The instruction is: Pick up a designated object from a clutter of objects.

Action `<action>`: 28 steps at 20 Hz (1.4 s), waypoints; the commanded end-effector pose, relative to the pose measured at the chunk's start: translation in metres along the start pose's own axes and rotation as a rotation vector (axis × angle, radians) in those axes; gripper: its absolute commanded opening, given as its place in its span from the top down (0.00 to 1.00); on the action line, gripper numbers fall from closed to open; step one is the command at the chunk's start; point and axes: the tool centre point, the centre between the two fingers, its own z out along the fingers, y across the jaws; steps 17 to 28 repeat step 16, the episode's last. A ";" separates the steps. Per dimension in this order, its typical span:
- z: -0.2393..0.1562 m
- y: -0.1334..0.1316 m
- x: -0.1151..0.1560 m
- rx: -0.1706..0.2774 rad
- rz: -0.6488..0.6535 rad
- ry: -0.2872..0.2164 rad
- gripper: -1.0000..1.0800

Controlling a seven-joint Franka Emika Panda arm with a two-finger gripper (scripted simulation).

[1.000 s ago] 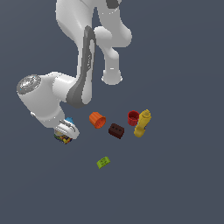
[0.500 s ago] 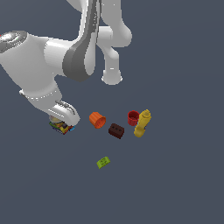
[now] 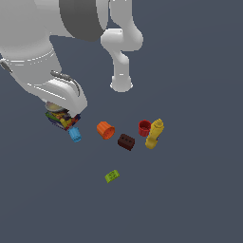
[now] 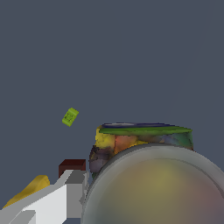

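Nearest in the exterior view we see the green flat tag [image 3: 111, 176] lying alone on the grey floor [image 3: 190, 199], well apart from the rest. Beyond it, the dark brown brick [image 3: 126, 141] sits between the orange cup [image 3: 106, 130] and the yellow bottle [image 3: 154, 133], the cup tipped on its side; we cannot see inside it. The red cup [image 3: 144, 127] touches the bottle on the exterior view's left, and its inside is too small for us to read. The blue cylinder [image 3: 74, 135] lies left of the orange cup. Just beyond it, the multicoloured block [image 3: 60, 118] sits tucked under the arm's white hand, its grey round top [image 4: 153, 183] filling the lower right of the wrist view. The gripper is closed on the block and holds it off the floor; a white finger shows in the wrist view.
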 end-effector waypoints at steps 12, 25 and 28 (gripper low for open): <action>-0.076 -0.019 -0.003 0.002 -0.001 0.002 1.00; -0.079 -0.020 -0.003 0.002 -0.001 0.002 1.00; -0.079 -0.020 -0.003 0.002 -0.001 0.002 1.00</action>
